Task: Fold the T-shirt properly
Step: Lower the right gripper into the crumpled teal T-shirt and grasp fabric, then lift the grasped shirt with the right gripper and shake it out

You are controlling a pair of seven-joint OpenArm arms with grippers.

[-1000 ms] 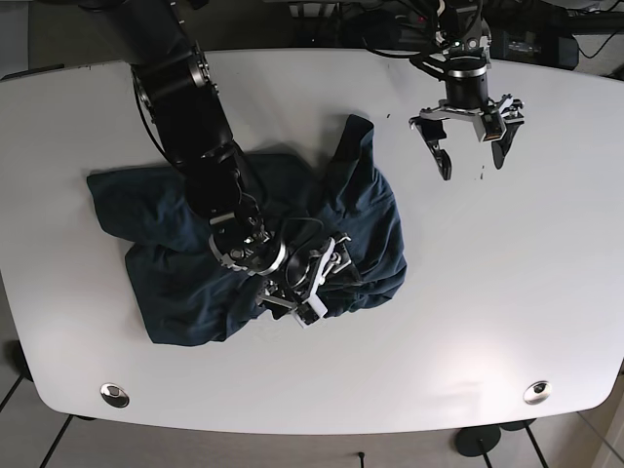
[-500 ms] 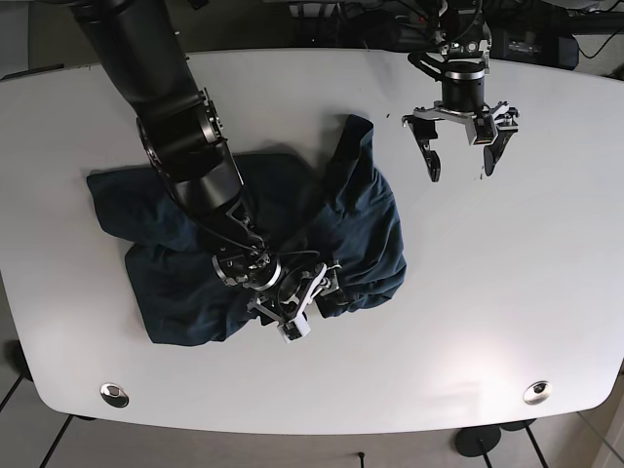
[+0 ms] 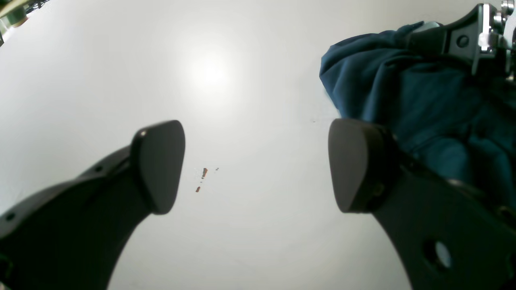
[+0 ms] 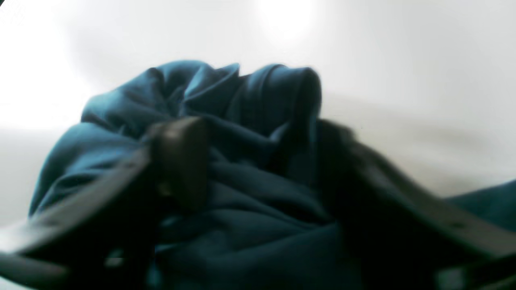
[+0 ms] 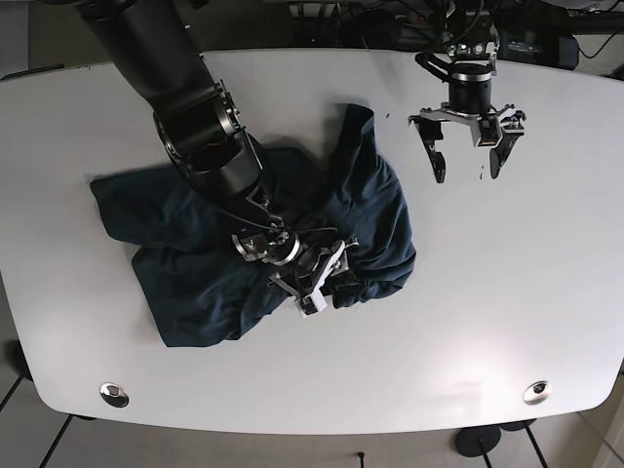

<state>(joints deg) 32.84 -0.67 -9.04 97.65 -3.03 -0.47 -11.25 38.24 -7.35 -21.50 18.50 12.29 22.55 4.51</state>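
The dark blue T-shirt point(image 5: 195, 263) lies crumpled on the white table point(image 5: 507, 292), bunched thickest at its right side. My right gripper point(image 5: 317, 280) is pressed down into that bunch. In the blurred right wrist view its fingers point(image 4: 181, 161) stand apart with a thick fold of the T-shirt point(image 4: 242, 100) filling the gap, and the gripper point(image 4: 262, 161) is closing. My left gripper point(image 5: 466, 164) hangs open over bare table at the back right, beside the shirt's upper tip. In the left wrist view the gripper point(image 3: 256, 165) holds nothing and the T-shirt point(image 3: 435, 104) lies behind one finger.
Small red specks point(image 3: 201, 179) mark the table under the left gripper. Two metal fittings point(image 5: 114, 394) point(image 5: 536, 392) sit near the front edge. Cables and dark equipment point(image 5: 526, 39) crowd the back edge.
My right gripper moved right and slightly back within the fabric, and the whole shirt shifted a little to the right. The left gripper drifted slightly right and stayed open.
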